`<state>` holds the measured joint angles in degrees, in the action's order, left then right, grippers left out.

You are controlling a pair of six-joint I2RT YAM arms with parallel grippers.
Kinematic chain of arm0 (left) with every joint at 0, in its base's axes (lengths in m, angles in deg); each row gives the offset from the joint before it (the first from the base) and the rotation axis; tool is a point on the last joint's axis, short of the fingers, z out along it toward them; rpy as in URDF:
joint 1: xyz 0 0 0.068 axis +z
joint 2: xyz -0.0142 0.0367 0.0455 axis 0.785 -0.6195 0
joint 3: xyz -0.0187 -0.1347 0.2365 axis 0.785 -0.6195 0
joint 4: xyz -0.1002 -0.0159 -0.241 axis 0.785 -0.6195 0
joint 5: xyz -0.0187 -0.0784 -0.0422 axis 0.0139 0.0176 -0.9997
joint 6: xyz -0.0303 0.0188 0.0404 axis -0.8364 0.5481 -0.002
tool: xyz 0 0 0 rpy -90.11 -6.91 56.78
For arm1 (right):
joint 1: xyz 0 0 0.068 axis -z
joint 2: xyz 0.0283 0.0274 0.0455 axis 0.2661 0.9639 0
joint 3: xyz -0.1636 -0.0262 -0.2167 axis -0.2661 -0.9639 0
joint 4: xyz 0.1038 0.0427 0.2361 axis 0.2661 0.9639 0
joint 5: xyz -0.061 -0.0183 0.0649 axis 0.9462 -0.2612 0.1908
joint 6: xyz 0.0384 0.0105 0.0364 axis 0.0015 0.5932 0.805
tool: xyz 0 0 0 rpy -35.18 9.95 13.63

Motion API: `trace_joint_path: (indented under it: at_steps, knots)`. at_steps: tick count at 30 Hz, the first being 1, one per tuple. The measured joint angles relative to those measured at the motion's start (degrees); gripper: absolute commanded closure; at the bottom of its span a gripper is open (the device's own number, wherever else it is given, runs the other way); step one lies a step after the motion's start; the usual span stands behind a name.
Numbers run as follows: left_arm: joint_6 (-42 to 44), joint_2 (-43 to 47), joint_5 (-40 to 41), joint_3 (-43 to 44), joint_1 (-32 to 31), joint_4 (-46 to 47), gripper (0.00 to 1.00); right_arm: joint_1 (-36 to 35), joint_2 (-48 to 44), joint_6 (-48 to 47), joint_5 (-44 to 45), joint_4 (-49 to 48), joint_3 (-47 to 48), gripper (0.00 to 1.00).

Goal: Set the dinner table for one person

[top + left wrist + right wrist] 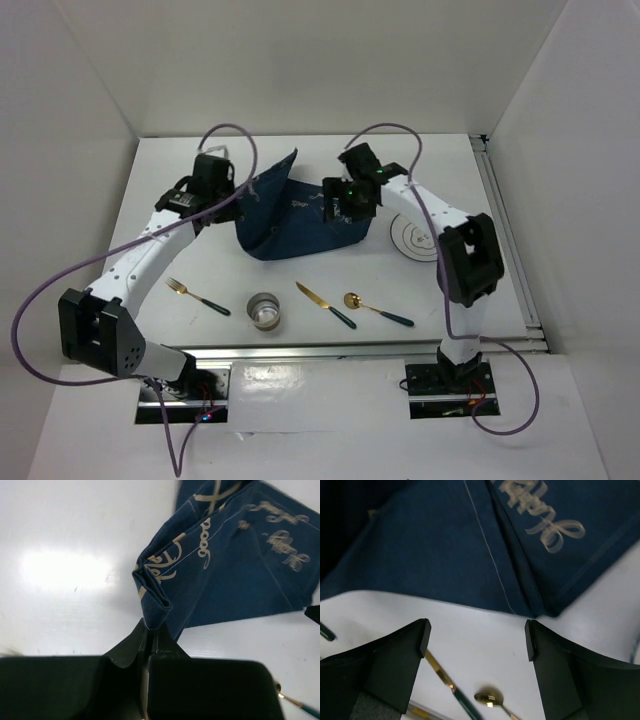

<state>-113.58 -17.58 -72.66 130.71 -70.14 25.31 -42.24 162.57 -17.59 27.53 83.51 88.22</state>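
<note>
The dinner table [300,272] is a white tabletop. A navy blue placemat [290,220] with pale lettering lies crumpled at its middle, its left side lifted. My left gripper [243,192] is shut on a folded corner of the placemat [240,570], and the cloth bunches at the closed tips of the left gripper [152,628]. My right gripper [343,218] hovers open over the placemat's near right edge. In the right wrist view the right gripper [477,635] has only bare table [480,625] between its fingers, with the placemat [445,555] just beyond.
A white plate [415,240] sits at the right. Along the near edge lie a gold fork [197,296], a glass [265,310], a knife [325,304] and a spoon [378,310]. The knife [445,680] and spoon [490,698] also show under the right gripper.
</note>
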Motion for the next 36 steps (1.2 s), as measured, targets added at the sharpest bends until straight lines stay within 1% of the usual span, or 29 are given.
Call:
trace_joint_path:
  at_steps: [1, 4, 8, 11, 14, 17, 19, 21, 22, 23, 24, 26, 27, 33, 36]
  knots:
    - [-1.8, 0.7, -1.6, -2.7, 2.4, 0.5, 1.00, -0.9, 2.3, -0.7, 0.5, -0.1, 2.2, 0.16]
    - [-6.4, 1.5, -5.2, -9.4, 7.0, 1.0, 1.00, -3.1, 8.8, -2.5, 1.6, 0.0, 8.8, 0.16]
    - [-12.0, 1.6, -8.1, -15.7, 9.8, 1.3, 1.00, -4.5, 16.9, -3.5, 2.4, -0.2, 18.1, 0.16]
    - [-14.5, 2.0, -11.0, -18.6, 12.5, 2.4, 1.00, -4.5, 20.3, -3.4, 3.5, -0.5, 22.1, 0.19]
    - [-15.5, 2.0, -12.5, -19.2, 14.6, 3.5, 1.00, -4.5, 23.5, -3.0, 4.4, -0.8, 26.7, 0.17]
    - [-16.0, 2.0, -13.7, -19.2, 15.2, 4.3, 1.00, -4.5, 27.4, -2.6, 4.6, -1.1, 32.0, 0.16]
    - [-16.0, 2.0, -14.0, -19.2, 15.3, 4.4, 1.00, -4.7, 30.0, -2.4, 4.5, -1.2, 35.5, 0.12]
    - [-15.9, 1.9, -14.2, -19.3, 15.6, 4.5, 1.00, -4.9, 31.6, -2.1, 4.6, -1.0, 37.2, 0.10]
    - [-15.9, 1.9, -14.3, -19.3, 15.8, 4.5, 1.00, -5.1, 32.2, -1.6, 5.3, -0.8, 37.9, 0.12]
    - [-15.8, 1.9, -14.4, -19.3, 16.1, 4.6, 1.00, -5.5, 32.9, -1.3, 6.0, -0.4, 38.8, 0.16]
    - [-15.7, 1.9, -14.4, -19.3, 16.3, 4.6, 1.00, -5.9, 33.6, -0.5, 7.3, 0.3, 39.8, 0.23]
    - [-15.7, 1.9, -14.4, -19.4, 16.9, 4.6, 1.00, -7.0, 34.0, 1.0, 9.9, 0.9, 40.4, 0.26]
    - [-15.6, 1.9, -14.5, -19.5, 17.1, 4.7, 1.00, -7.7, 34.0, 2.2, 11.3, 1.4, 40.6, 0.30]
    - [-14.5, 1.9, -14.6, -20.7, 18.0, 5.0, 1.00, -10.8, 34.6, 9.1, 17.1, 6.1, 43.4, 0.32]
    - [-14.2, 1.9, -14.6, -20.7, 18.1, 5.1, 1.00, -11.3, 36.9, 11.7, 19.7, 7.8, 47.0, 0.24]
